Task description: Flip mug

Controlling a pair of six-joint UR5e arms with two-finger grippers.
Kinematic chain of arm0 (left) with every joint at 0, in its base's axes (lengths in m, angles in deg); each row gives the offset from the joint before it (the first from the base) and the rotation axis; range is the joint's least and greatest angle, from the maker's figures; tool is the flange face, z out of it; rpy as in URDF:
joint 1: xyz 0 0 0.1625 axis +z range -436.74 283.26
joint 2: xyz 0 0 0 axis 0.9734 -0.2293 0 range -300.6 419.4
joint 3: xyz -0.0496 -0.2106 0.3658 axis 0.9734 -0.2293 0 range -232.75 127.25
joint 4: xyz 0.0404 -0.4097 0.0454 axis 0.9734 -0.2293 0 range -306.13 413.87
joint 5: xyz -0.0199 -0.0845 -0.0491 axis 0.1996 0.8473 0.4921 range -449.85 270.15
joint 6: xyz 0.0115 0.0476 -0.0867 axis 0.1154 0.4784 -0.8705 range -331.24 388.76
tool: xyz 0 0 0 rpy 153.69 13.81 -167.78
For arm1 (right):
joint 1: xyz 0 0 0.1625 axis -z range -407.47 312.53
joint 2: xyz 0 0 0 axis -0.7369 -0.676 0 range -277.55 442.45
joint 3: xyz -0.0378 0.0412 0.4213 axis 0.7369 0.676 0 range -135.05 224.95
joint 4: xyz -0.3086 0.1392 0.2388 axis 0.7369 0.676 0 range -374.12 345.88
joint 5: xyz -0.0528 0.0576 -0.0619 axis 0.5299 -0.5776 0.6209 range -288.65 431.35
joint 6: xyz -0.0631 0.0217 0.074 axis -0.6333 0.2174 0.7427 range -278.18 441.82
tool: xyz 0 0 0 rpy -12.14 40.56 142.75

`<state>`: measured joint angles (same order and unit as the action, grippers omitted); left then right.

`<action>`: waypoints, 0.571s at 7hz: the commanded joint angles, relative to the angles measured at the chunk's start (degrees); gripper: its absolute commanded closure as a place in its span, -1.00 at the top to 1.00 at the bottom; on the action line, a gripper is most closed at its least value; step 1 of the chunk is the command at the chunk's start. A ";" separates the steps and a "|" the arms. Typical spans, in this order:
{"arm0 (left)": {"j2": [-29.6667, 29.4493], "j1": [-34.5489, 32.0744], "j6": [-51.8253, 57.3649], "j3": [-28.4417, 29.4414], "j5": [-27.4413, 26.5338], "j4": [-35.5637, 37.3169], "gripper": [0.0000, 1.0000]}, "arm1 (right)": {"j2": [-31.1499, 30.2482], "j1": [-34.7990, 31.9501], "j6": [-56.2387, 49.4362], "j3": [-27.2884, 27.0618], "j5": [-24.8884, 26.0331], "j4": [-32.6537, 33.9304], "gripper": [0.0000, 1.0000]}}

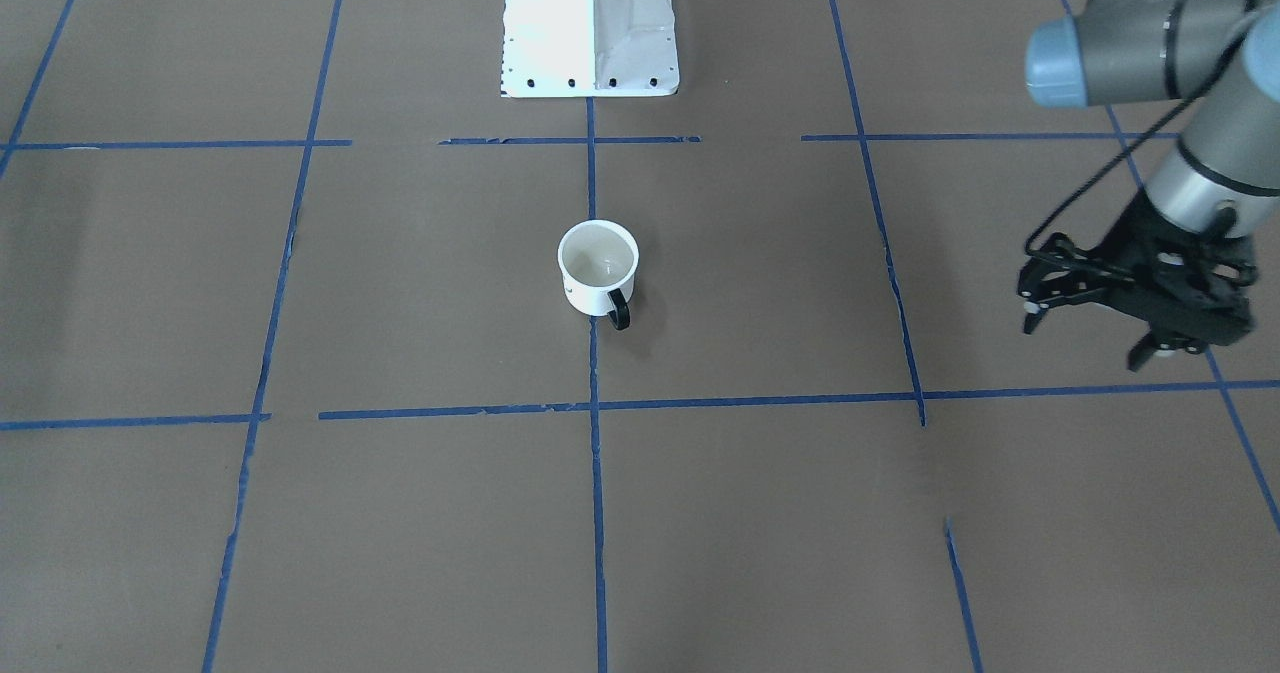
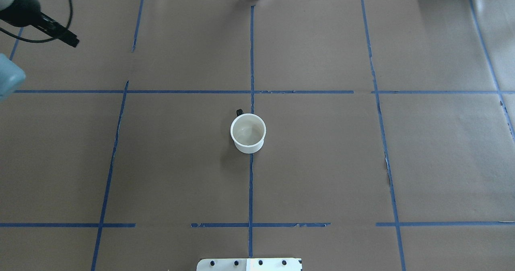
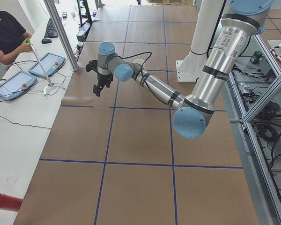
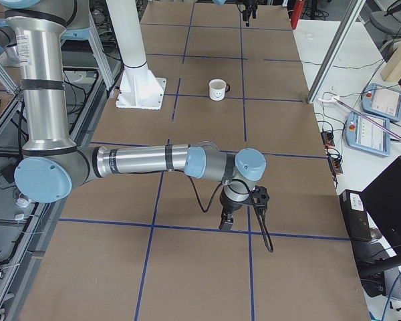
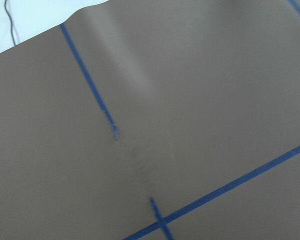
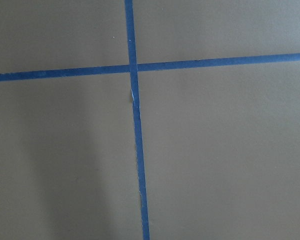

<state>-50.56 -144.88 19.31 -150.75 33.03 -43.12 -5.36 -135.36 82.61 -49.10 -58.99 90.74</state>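
The white mug [image 1: 598, 268] stands upright with its opening up at the middle of the brown table, black handle toward the operators' side. It also shows in the overhead view [image 2: 248, 132] and in the exterior right view [image 4: 218, 89], where its smiley face is visible. My left gripper [image 1: 1085, 338] is open and empty, hovering far off to the mug's side near the table's left end. My right gripper [image 4: 227, 217] shows only in the exterior right view, low over the table and far from the mug; I cannot tell whether it is open or shut.
The robot's white base [image 1: 590, 23] stands behind the mug. Blue tape lines [image 2: 251, 61] divide the table into squares. An operator [image 3: 7, 35] sits past the edge opposite the base beside control consoles [image 3: 47, 64].
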 commanded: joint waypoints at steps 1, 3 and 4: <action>7.35 -9.51 3.73 3.15 5.40 0.48 1.00 | 0.00 0.00 0.00 0.01 0.00 0.00 1.00; 16.05 -16.47 10.87 3.16 9.38 0.40 1.00 | 0.00 0.00 0.00 0.01 0.00 0.00 1.00; 19.84 -17.02 15.64 3.16 9.65 0.57 1.00 | 0.00 0.00 0.00 -0.08 0.00 0.00 1.00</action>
<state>-35.65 -159.90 29.20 -147.64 41.64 -42.68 -5.35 -135.36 82.61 -49.11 -58.99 90.74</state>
